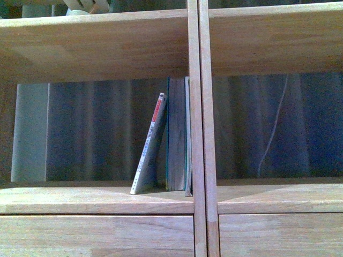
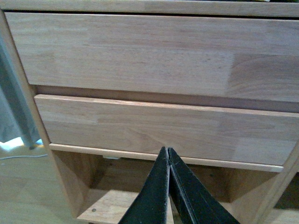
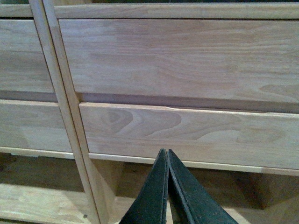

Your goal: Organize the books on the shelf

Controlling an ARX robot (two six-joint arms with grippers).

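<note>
Dim bluish curtain (image 1: 107,128), pale wood floor (image 2: 23,186)

In the shelf (image 1: 96,48), both books stand in the compartment left of the double divider (image 1: 199,134). The thicker book (image 1: 177,134) stands upright against the divider. The thin paperback (image 1: 150,147) is to its left and leans on it.

The right end effector (image 3: 168,156), its two black fingers pressed together and holding nothing, points at the lower of two stacked light-wood drawer fronts (image 3: 187,133) on the shelf (image 3: 177,56), beside a double vertical divider (image 3: 60,93), with an open compartment (image 3: 42,186) below the drawers
</note>
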